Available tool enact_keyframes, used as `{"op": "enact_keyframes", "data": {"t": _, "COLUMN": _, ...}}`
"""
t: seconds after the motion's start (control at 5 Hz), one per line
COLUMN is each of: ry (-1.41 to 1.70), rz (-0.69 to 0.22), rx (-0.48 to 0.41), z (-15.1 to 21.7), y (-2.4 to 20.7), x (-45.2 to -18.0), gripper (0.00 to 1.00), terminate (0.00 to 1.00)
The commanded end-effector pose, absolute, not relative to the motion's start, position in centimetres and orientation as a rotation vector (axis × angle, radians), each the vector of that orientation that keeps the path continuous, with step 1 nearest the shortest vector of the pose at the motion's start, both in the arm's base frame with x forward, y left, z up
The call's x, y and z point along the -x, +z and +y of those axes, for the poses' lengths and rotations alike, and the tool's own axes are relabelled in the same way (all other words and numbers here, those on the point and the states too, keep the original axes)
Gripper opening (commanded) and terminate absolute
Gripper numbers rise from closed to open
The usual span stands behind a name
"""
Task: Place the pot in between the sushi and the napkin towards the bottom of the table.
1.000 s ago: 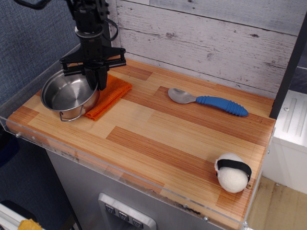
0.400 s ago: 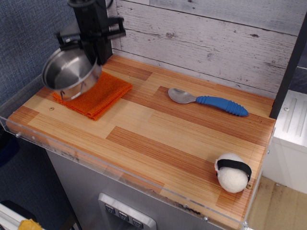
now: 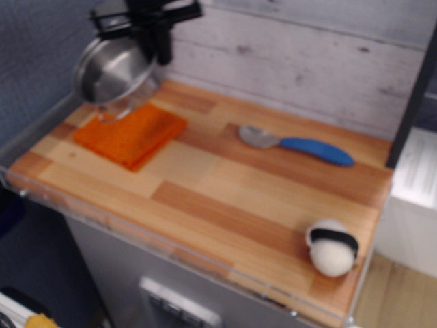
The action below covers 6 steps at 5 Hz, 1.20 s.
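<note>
My gripper is shut on the right rim of the pot, a shiny steel pot tilted toward the camera and held in the air above the back left of the table. The napkin, a flat orange cloth, lies on the table below the pot, fully uncovered. The sushi, a white ball with a black band, sits at the front right corner. The frame is blurred.
A spoon with a blue handle lies at the back middle-right. A clear acrylic rim runs along the table's front and left edges. A white plank wall stands right behind the table.
The pot was lifted off the table and napkin, and has risen and shifted slightly right with the gripper. The napkin is now fully exposed.
</note>
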<state>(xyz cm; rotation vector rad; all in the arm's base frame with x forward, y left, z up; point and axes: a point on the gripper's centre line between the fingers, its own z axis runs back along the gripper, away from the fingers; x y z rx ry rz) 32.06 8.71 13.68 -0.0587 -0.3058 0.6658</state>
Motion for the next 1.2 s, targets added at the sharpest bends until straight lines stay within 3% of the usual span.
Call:
{"op": "enact_keyframes", "data": {"t": 0.0, "ry": 0.507, "rz": -0.338, "rx": 0.083, "z": 3.7, "y": 14.5, "x": -28.6, "gripper": 0.00, "terminate": 0.00}}
{"op": "enact_keyframes", "data": {"t": 0.4, "ry": 0.361, "rz": -0.309, "rx": 0.059, "z": 1.0, "y": 12.4, "x": -26.0, "gripper": 0.00, "terminate": 0.00}}
{"op": "enact_keyframes", "data": {"t": 1.0, "ry": 0.228, "rz": -0.231, "rx": 0.012, "z": -3.7, "y": 6.5, "x": -26.4, "gripper": 0.00, "terminate": 0.00}}
